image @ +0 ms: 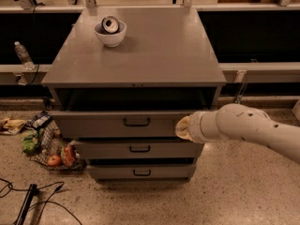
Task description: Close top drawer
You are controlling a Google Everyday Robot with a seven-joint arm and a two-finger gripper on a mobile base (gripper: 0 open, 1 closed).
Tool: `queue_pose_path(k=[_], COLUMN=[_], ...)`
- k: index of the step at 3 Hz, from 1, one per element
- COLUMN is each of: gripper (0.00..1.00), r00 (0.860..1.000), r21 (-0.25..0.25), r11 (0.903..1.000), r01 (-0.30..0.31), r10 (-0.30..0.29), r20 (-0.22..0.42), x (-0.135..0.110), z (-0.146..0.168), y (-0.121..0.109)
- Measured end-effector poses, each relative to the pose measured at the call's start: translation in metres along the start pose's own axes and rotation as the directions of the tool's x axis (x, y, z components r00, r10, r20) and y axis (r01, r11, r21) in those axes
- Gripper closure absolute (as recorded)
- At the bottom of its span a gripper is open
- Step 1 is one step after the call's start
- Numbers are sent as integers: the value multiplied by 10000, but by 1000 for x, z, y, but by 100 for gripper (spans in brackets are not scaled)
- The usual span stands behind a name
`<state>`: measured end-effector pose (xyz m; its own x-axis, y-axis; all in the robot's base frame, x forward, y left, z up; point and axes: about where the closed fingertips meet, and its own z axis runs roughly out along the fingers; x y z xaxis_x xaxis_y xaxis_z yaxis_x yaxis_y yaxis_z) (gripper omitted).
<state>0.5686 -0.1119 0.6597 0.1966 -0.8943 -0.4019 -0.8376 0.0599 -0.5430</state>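
Gripper [183, 128] at right end of top drawer [108, 124] front, seemingly touching, right of bar handle [136, 122]; grip state not discernible. Drawer partly out under cabinet top [154, 55], above two shallower drawers [108, 150].

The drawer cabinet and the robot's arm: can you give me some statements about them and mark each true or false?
1. The top drawer is fully shut. False: it stands partly out, with a dark gap behind its front.
2. The gripper is at the drawer's front, near the end on the right of the picture. True.
3. A white bowl on the cabinet top holds a can. True.
4. The wire basket of food stands on the cabinet. False: it is on the floor beside the cabinet.
5. The gripper is on the drawer's handle. False: the handle is in the middle, apart from the gripper.
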Motion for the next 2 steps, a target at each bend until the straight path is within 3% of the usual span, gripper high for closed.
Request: queue_pose_path(k=[2], gripper=[100], r00=[9992], r21=[-134], r11=[9994], r01=[317], r10=[-314], r20=[260], x=[13], z=[38], y=[-28])
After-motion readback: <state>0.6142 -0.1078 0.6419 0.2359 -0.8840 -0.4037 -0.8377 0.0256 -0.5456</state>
